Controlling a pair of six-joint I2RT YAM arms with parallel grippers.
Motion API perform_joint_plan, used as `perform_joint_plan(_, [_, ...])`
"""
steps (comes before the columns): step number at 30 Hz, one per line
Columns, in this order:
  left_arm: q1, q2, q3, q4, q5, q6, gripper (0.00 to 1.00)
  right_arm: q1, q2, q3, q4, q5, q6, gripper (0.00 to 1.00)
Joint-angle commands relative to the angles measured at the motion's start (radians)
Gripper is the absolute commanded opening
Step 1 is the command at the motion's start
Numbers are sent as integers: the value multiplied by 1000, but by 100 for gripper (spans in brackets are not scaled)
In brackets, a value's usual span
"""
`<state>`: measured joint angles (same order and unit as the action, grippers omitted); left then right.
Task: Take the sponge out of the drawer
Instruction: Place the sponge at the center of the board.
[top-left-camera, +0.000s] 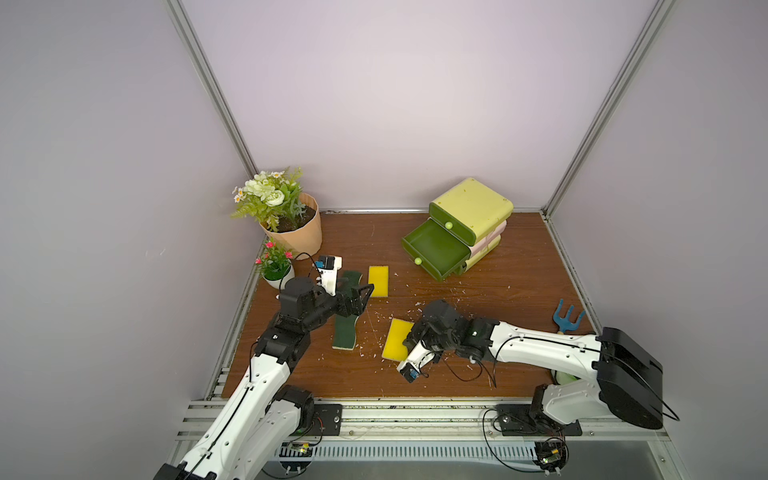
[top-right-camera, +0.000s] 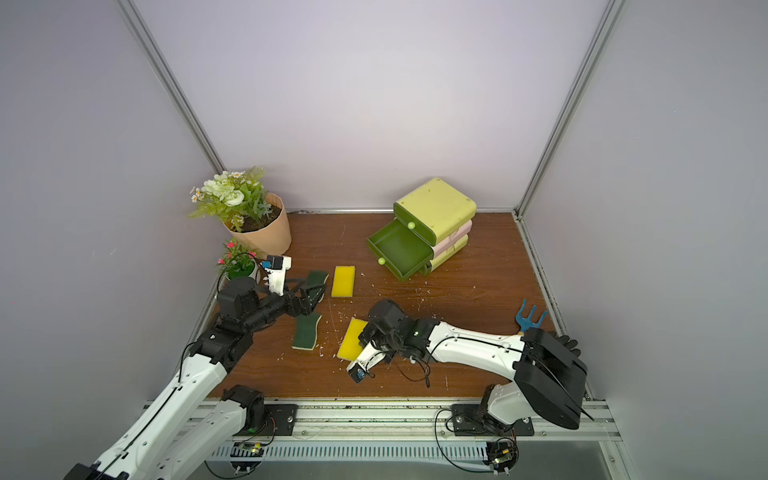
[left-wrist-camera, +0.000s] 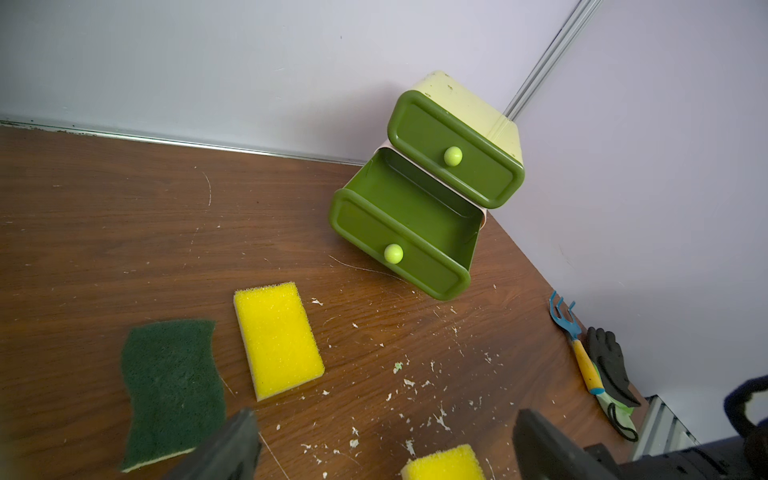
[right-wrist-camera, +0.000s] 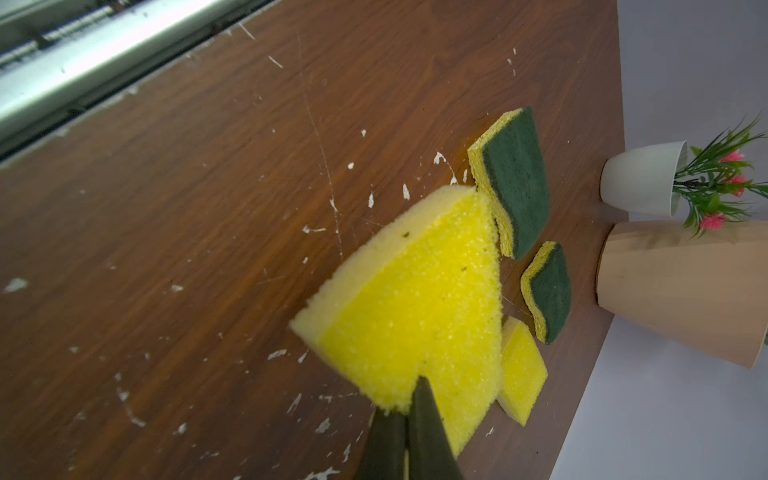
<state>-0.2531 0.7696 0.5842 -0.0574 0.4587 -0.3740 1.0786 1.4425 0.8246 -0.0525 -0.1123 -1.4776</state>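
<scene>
Your right gripper (right-wrist-camera: 405, 399) is clamped on one corner of the yellow sponge (right-wrist-camera: 415, 299), jaws nearly together and the foam crushed thin between them. The yellow sponge is out of the drawer (top-left-camera: 434, 247), which stands pulled open and empty at the back of the table (top-left-camera: 498, 340). It sits tilted near the front centre; whether its far edge touches the wood cannot be told. Your left gripper (left-wrist-camera: 384, 415) is spread wide, holding nothing, over a green scouring pad (left-wrist-camera: 172, 386). Assessment: light, soft, springy, not fragile, with a porous face that grips well. A corner pinch lets it droop. A hold across the middle would be steadier.
</scene>
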Motion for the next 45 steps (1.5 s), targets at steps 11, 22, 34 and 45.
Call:
perform_joint_plan(11, [13, -31, 9, -36, -77, 31, 98, 30, 199, 99, 130, -4, -131, 0])
perform_joint_plan(22, [13, -19, 11, -42, -88, 37, 98, 18, 341, 159, 265, 44, -151, 16])
perform_joint_plan(34, [14, -8, 9, -51, -99, 41, 98, -21, 342, 98, 451, 32, -113, 71])
perform_joint_plan(45, [14, -10, 11, -58, -105, 44, 98, -14, 83, -10, 445, -90, 315, 93])
